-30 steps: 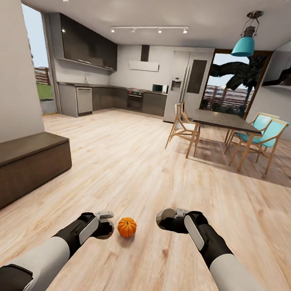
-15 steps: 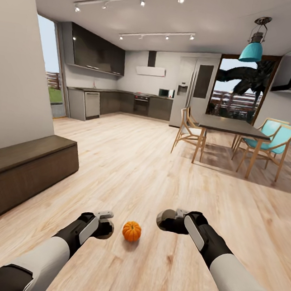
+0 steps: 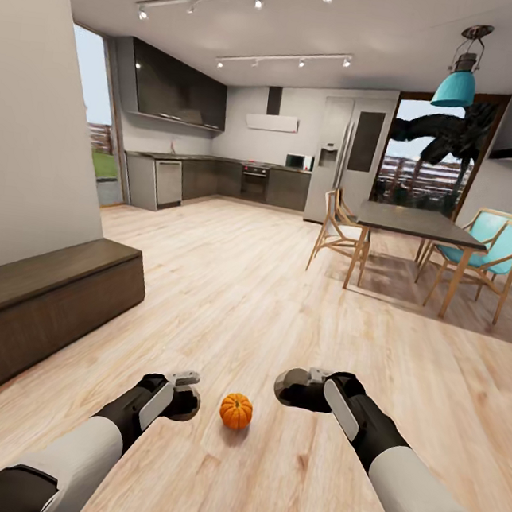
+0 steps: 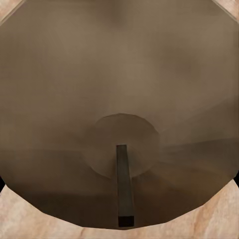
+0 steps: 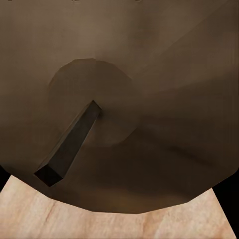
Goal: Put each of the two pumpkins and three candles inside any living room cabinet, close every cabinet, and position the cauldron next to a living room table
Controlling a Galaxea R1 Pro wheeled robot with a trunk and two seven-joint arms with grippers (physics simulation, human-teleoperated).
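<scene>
A small ribbed orange pumpkin [image 3: 236, 411] sits on the wooden floor between my two hands. My left gripper [image 3: 182, 392] is shut on a candle [image 3: 183, 404], a dark stubby cylinder just left of the pumpkin. In the left wrist view that candle [image 4: 119, 89] shows very close, with its paler top and dark wick [image 4: 125, 184]. My right gripper [image 3: 294, 386] is shut on another candle [image 3: 288, 383], right of the pumpkin and a little higher. The right wrist view has that candle [image 5: 149, 59] and its wick [image 5: 69, 144] close up. The long low dark-brown cabinet [image 3: 43, 294] stands against the left wall.
A dining table [image 3: 416, 224] with wooden chairs [image 3: 335, 230] and turquoise chairs [image 3: 493, 253] stands at the far right. A kitchen with dark units [image 3: 217, 179] and a fridge [image 3: 344, 159] lies at the back. Wooden floor [image 3: 244, 287] stretches ahead.
The whole picture has shifted right, so the camera has moved. Both arms keep their pose with the candles. The pumpkin sits slightly further right and lower in view.
</scene>
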